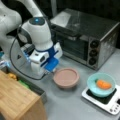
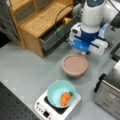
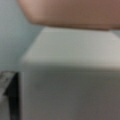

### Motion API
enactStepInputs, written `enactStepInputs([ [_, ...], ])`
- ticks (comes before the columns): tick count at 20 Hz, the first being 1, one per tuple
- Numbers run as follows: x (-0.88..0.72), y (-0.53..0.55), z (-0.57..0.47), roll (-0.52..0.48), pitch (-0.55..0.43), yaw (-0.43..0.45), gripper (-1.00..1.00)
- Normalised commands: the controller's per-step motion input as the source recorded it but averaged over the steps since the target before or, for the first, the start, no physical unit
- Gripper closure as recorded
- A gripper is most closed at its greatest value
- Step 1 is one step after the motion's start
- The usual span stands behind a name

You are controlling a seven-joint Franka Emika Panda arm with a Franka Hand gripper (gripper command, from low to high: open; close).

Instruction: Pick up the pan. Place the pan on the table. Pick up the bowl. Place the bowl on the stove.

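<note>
Just above the bench (image 1: 75, 105), pan (image 1: 66, 77) is held; bowl (image 1: 101, 85) sits on stove (image 1: 105, 101). Fingers (image 1: 50, 71) at pan handle, closed on it.

Matte grey table (image 1: 70, 105), brushed-metal oven (image 1: 87, 32), wooden board (image 1: 17, 100).

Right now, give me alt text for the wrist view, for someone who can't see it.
A close-up of the pan's white handle fills most of the wrist view, with the pink pan across the top edge. Grey table shows at left. The claw's fingers are not clearly visible here.
</note>
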Motion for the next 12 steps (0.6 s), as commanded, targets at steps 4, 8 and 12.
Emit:
enactStepInputs([
  [4,0.00,-0.01,0.29,0.146,0.036,-0.031,1.00],
  [8,0.05,-0.02,0.18,0.161,0.066,-0.026,1.00],
  [12,0.12,-0.03,0.29,0.170,0.100,-0.023,1.00],
])
